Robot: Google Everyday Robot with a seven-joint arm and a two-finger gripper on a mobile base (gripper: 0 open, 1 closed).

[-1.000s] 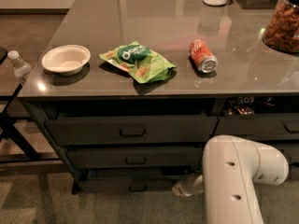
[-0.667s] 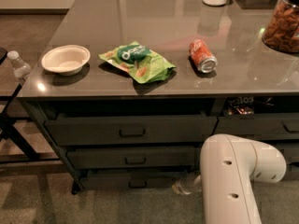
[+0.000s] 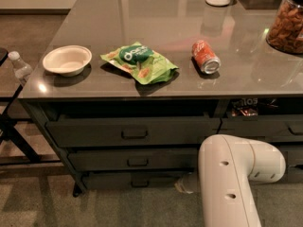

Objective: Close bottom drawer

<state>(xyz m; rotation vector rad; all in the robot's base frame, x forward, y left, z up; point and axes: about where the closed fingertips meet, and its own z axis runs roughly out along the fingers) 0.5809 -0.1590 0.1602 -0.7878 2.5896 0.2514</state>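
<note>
The bottom drawer (image 3: 123, 179) is the lowest, flat-fronted one of the wide dark stack under the grey counter, with a small bar handle (image 3: 140, 184). Its front is nearly flush with the fronts of the two drawers above it. My white arm (image 3: 232, 174) fills the lower right of the view. My gripper (image 3: 186, 184) is low at the right end of the bottom drawer's front, mostly hidden behind the arm's elbow. Whether it touches the drawer front is not visible.
On the counter (image 3: 156, 86) lie a white bowl (image 3: 67, 60), a green chip bag (image 3: 140, 62), a red soda can (image 3: 206, 56) on its side and a jar of nuts (image 3: 286, 27). A water bottle (image 3: 20, 67) and a dark frame stand at left.
My arm has shifted slightly left toward the drawers. The bottom drawer's front has moved a little further in under the counter.
</note>
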